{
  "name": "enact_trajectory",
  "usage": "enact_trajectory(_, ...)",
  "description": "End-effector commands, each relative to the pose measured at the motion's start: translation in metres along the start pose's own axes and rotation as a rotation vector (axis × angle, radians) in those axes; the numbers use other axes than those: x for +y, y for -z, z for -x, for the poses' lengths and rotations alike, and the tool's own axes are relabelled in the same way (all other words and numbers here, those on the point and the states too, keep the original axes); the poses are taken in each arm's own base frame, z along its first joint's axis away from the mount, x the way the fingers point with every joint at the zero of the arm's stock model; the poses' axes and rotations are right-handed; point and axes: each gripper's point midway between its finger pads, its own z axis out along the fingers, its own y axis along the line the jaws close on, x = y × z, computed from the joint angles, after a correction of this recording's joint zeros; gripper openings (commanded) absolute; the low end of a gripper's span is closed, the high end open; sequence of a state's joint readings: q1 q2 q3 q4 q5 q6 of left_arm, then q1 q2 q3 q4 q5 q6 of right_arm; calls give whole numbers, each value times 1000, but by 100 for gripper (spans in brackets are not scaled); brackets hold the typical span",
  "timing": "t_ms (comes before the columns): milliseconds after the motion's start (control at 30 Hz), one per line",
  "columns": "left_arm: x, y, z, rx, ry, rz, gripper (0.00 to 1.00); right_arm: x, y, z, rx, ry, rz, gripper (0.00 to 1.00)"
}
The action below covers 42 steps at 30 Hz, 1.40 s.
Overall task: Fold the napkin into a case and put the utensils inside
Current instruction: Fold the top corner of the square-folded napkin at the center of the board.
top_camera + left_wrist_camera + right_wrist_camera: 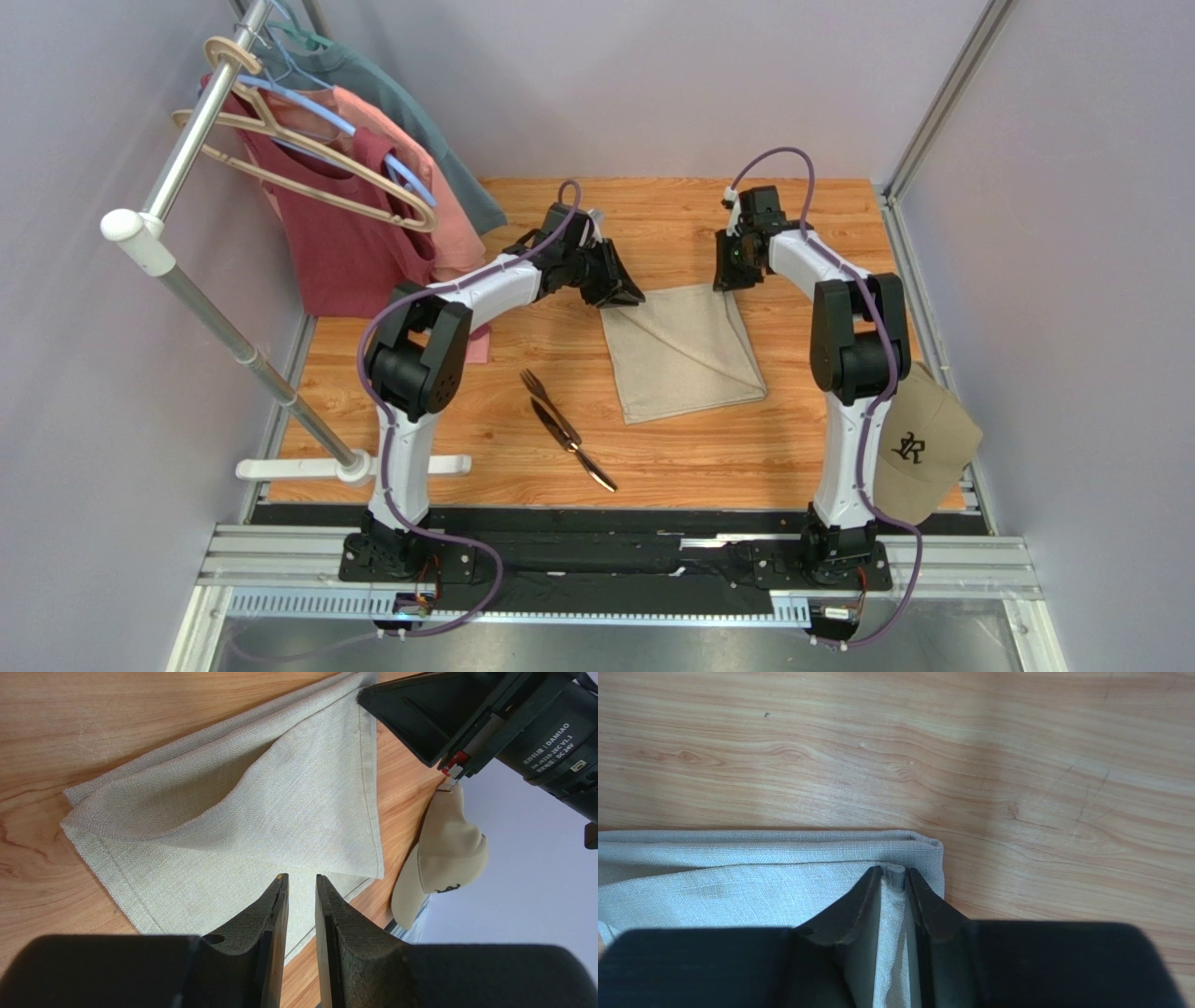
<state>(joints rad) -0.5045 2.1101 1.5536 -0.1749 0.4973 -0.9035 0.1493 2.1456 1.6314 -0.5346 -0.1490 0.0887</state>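
— What's the table like?
— Wood, with the grain running side to side.
— And on it?
— A napkin toward the far middle. It lies flat, with one layer folded across it on a diagonal.
— Any cutlery?
— A fork and a knife, nearer and to the left, crossed over each other and clear of the cloth.
— Anything else?
— A cap at the near right corner, partly over the edge.

The left arm and right arm are built of white links and black joints; purple cables are looped behind black wedge-shaped fingers.
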Motion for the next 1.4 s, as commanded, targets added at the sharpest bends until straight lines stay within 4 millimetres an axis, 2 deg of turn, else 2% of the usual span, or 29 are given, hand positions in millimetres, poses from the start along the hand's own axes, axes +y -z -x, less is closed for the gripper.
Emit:
enact_trajectory(0,-22,3,7,-11,-31,-54,29,7,2,23,-56,18,7,15)
enact_trajectory(200,-24,2,8,-15,-31,-58,29,4,14,35,-92,29,-24,0)
enact_trajectory(400,-24,-1,12,-17,-29,-56,29,1,18,41,-109,24,-30,0)
enact_trajectory(767,-8,-25,21,1,14,8,22,-12,7,31,-80,-4,-60,0)
enact_trajectory(900,6,-26,27,-18,42,52,19,-12,6,30,-77,-4,-51,0)
enact_trajectory(1033,31,-26,37,-36,97,95,18,-14,5,30,-75,-10,-46,0)
enact_trajectory(1133,37,-29,43,-39,105,100,18,-13,4,29,-77,-8,-36,0)
enact_trajectory(1367,59,-26,42,-36,147,138,17,-6,3,26,-68,-11,-1,0)
